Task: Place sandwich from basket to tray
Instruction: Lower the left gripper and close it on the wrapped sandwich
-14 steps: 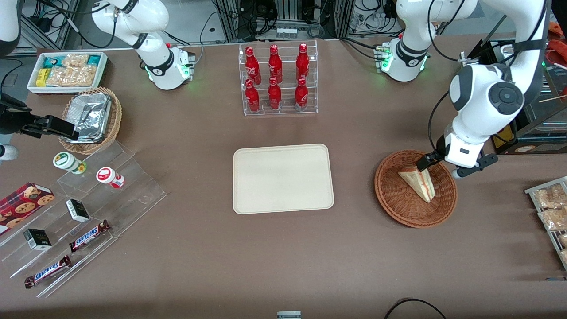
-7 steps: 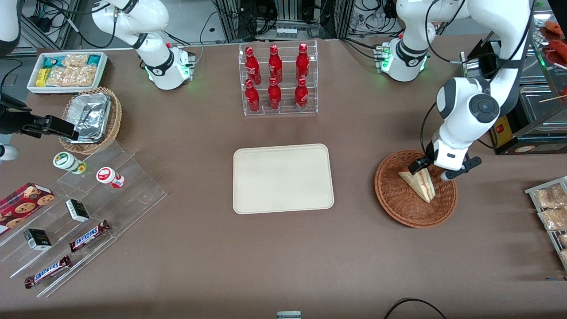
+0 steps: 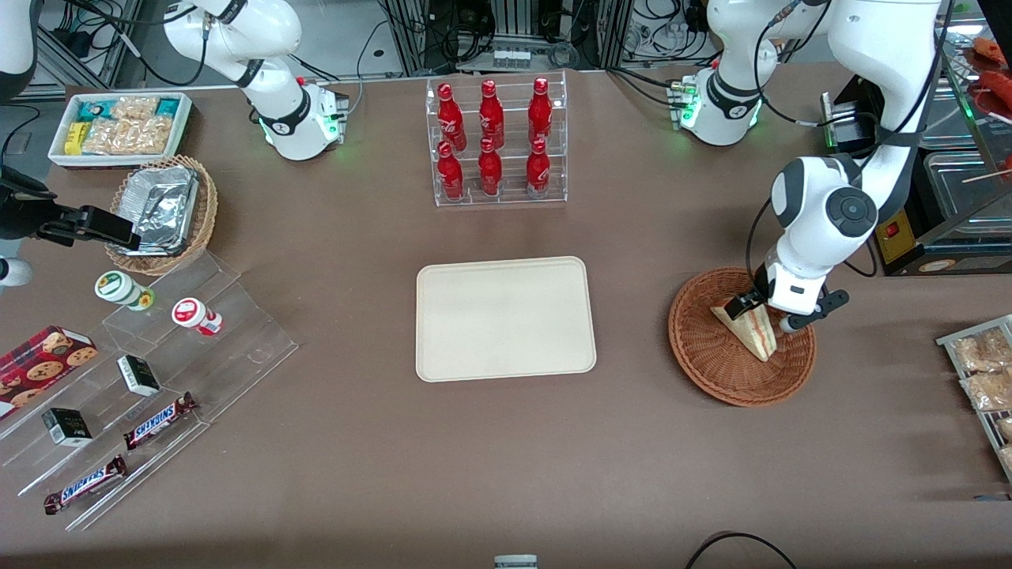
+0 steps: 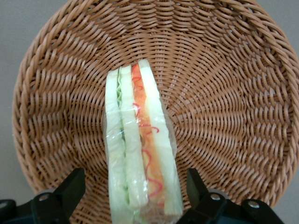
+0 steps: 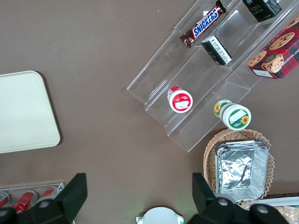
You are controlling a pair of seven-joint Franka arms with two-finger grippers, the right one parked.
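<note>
The sandwich (image 3: 749, 330), a wrapped triangular wedge with red, orange and green filling, lies in the round reddish-brown wicker basket (image 3: 711, 363) toward the working arm's end of the table. My left gripper (image 3: 765, 313) is just above the basket, open, with one finger on each side of the sandwich's wide end. In the left wrist view the sandwich (image 4: 140, 154) sits between the two black fingers (image 4: 70, 189), with gaps on both sides, over the basket's weave (image 4: 224, 93). The cream-beige tray (image 3: 504, 318) lies flat at the table's middle and holds nothing.
A clear rack of red bottles (image 3: 496, 142) stands farther from the front camera than the tray. Snack packets on a rack (image 3: 984, 371) lie at the working arm's table edge. A black box (image 3: 909, 229) stands near the basket.
The left arm has lowered and shifted toward the table's middle, bringing the open gripper down toward the sandwich's wide end. The sandwich has not moved.
</note>
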